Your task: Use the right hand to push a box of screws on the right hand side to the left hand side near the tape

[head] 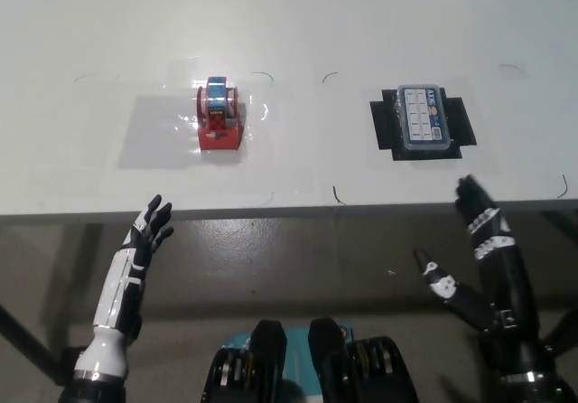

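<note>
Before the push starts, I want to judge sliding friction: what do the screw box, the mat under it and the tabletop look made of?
The small clear-lidded screw box looks like glossy hard plastic, since its compartments show through the lid. The flat black mat beneath it looks matte, perhaps rubber or foam; I cannot say which. The white table looks smooth and laminate-like, with soft reflections.

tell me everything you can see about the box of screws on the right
The clear plastic box of screws is a small rounded rectangle lying flat, lid up, its long side running away from the robot. Through the lid show two columns of pale compartments and a blue label strip along one edge. It rests on a black cross-shaped mat on the white table, right of the red tape dispenser. Neither hand touches it.
</note>
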